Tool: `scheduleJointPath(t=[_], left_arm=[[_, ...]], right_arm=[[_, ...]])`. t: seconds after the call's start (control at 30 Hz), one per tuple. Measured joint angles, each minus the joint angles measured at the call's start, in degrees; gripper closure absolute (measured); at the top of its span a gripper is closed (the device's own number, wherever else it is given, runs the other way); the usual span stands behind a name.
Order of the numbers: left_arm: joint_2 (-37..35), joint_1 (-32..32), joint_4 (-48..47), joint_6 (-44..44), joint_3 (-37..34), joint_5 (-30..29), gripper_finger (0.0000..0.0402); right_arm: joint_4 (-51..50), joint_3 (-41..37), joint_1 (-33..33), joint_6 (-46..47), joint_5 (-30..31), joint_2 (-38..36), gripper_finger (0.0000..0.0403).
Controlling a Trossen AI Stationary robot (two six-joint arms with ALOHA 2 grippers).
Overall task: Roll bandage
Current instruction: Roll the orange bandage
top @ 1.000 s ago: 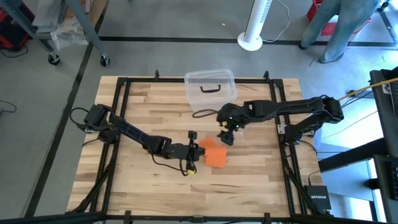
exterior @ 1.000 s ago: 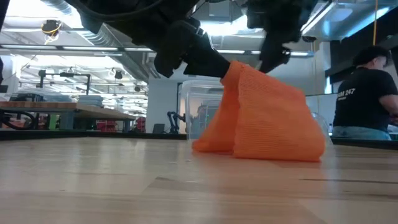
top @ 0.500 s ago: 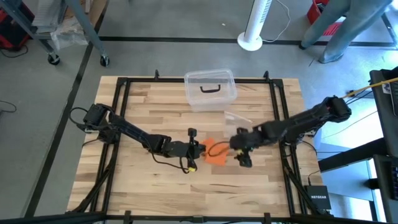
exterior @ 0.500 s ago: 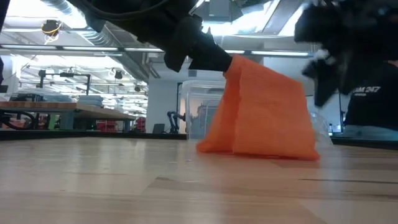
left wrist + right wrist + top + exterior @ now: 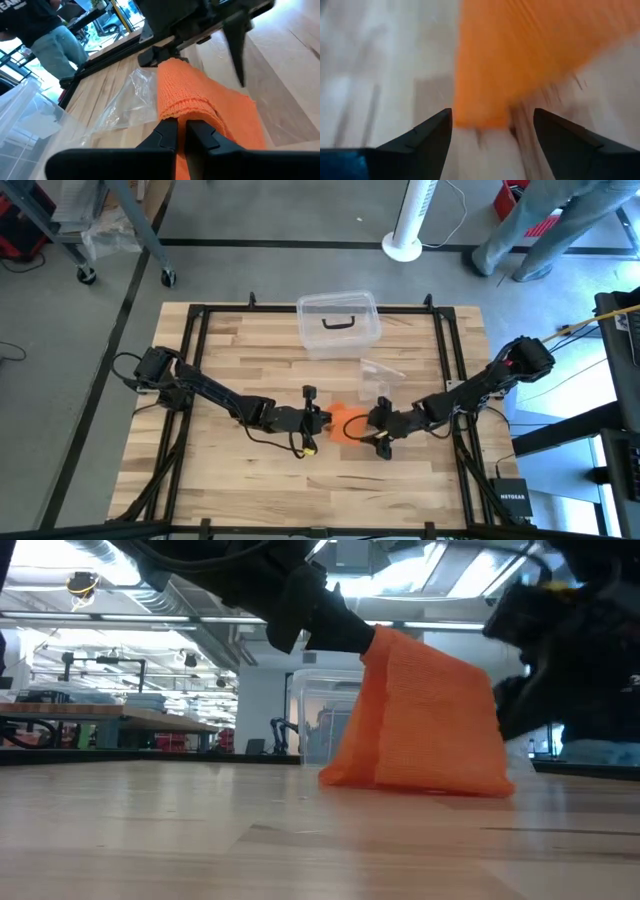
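Left gripper (image 5: 318, 420) pinches the bandage (image 5: 345, 426) by its upper edge, mid-table, nearer the front edge. Right gripper (image 5: 378, 430) spread wide, empty, low beside the bandage.

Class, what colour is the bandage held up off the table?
Bright orange; the bandage shows best in the low view.

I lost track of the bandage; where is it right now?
In the high view the bandage lies near the table's middle, pinched by the left hand, with the open right hand at its other side.
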Motion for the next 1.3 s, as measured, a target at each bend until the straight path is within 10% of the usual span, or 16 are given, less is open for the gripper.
scheduleJointPath(t=[0.17,0.5,0.73,0.93,1.1,1.3], left_arm=[[0.0,0.2,0.0,0.0,0.0,0.0,0.0397],[0.0,0.2,0.0,0.3,0.0,0.0,0.0399],[0.0,0.2,-0.6,1.1,0.0,0.1,0.0399],[0.0,-0.7,-0.5,1.3,0.0,0.1,0.0399],[0.0,-2.6,-0.4,1.2,0.0,0.1,0.04],[0.0,-5.9,0.0,1.3,0.0,0.1,0.0398]], right_arm=[[6.5,0.0,-0.1,-1.7,-1.0,0.6,0.0167],[6.4,0.7,0.2,-1.6,-4.9,0.6,0.0388],[-1.3,10.5,5.3,-10.2,-5.2,-4.8,0.0388],[-18.8,23.3,5.7,-23.1,10.5,-11.6,0.0391],[-21.2,27.9,1.2,-33.4,21.4,-13.8,0.0395],[-25.4,28.4,-7.6,-34.0,21.1,-14.2,0.0392]])
